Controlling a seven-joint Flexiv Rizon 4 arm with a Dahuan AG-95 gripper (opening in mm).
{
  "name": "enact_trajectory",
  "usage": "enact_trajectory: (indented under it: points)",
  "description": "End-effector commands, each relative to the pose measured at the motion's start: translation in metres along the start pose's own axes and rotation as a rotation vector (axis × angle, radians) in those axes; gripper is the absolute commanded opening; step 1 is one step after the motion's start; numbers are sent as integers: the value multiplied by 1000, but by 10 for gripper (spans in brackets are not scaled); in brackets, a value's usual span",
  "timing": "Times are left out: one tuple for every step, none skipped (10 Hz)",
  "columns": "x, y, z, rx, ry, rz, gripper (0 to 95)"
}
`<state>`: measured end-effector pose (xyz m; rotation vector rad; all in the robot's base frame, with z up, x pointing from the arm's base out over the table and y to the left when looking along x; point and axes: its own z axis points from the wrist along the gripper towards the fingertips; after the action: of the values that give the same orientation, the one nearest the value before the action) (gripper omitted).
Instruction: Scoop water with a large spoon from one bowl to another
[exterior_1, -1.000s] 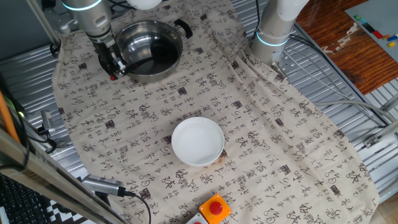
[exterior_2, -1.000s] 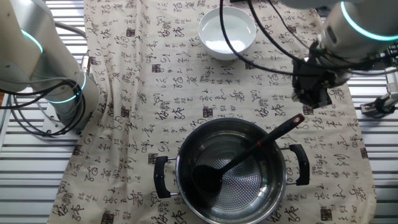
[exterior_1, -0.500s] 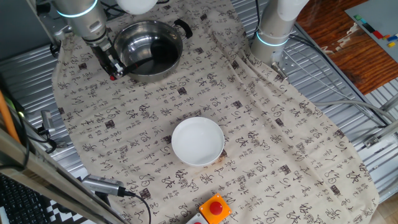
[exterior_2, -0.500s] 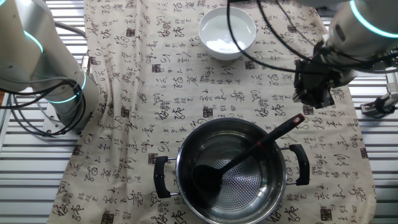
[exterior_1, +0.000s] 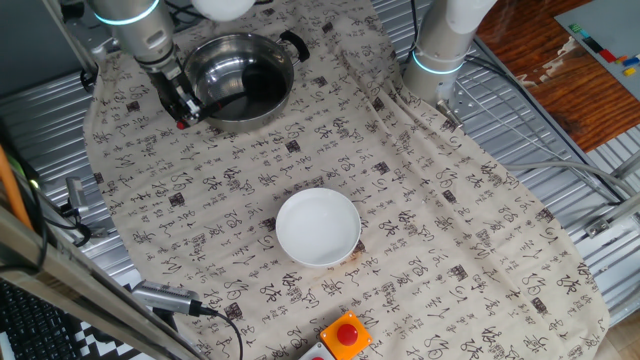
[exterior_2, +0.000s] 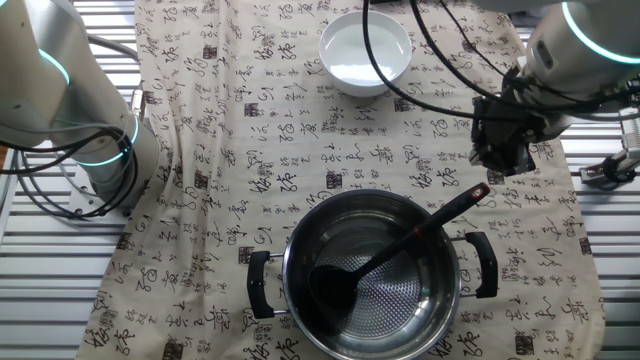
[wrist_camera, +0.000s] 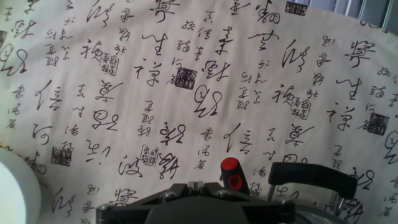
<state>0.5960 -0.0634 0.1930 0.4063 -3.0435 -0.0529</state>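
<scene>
The black ladle lies in the steel pot, scoop down, its handle leaning on the rim. Its red end sticks out past the rim and also shows in the hand view. My gripper hangs just above and beside that red end without touching it. It is shut and empty. In the hand view its fingers meet at the bottom centre. The white bowl holds water and stands apart near the table's front. The pot is at the back left, with the gripper at its left side.
A patterned cloth covers the table. A second robot base stands at the back. A red button box sits at the front edge. The pot's black side handle is right of the red end.
My gripper has stayed where it was, near the ladle's red end. The ladle, pot and bowl have not moved.
</scene>
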Motion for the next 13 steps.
enact_trajectory:
  points:
    - [-1, 2, -1, -1, -1, 13, 0]
    - [-4, 7, 2, -6, -3, 32, 0]
    - [-7, 10, 5, -2, -3, 39, 0]
    - [-10, 10, 11, 0, -5, 25, 0]
    - [-15, 5, 17, 2, -9, -5, 0]
    - [-24, 0, 23, 3, -10, -22, 0]
    - [-33, -2, 25, 6, -7, -24, 0]
    - [-36, -2, 25, 4, -6, -19, 0]
    - [-36, -2, 25, 4, -7, -16, 0]
    - [-36, -2, 25, 6, -4, 0, 0]
    - [-36, -2, 25, 11, -2, 7, 0]
    - [-36, -2, 25, 11, -3, 10, 0]
    - [-36, -2, 25, 12, -4, 11, 0]
